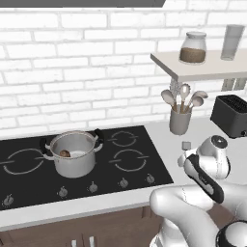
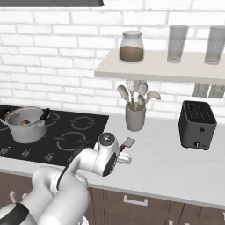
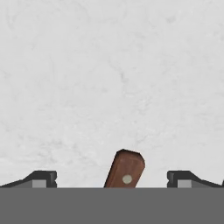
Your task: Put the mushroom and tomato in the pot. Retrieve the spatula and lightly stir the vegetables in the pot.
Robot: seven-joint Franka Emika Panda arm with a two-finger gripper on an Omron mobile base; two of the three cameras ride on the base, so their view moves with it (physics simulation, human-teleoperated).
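Spatula (image 3: 125, 170) handle end, reddish-brown with pale rivet, lies on pale counter (image 3: 109, 78) between spread jaws in hand view; gripper (image 3: 112, 179) grips nothing.

Left base view: steel pot (image 1: 73, 154) on black cooktop (image 1: 29, 178) toward counter's left end, brownish mushroom (image 1: 64, 153) inside. Grey utensil holder (image 1: 180, 120) with pale spoons near back wall; toaster (image 1: 231, 115) at right.

Right base view: grey spatula head (image 2: 128, 142) on counter, beside cooktop's right edge, just past robot's wrist.
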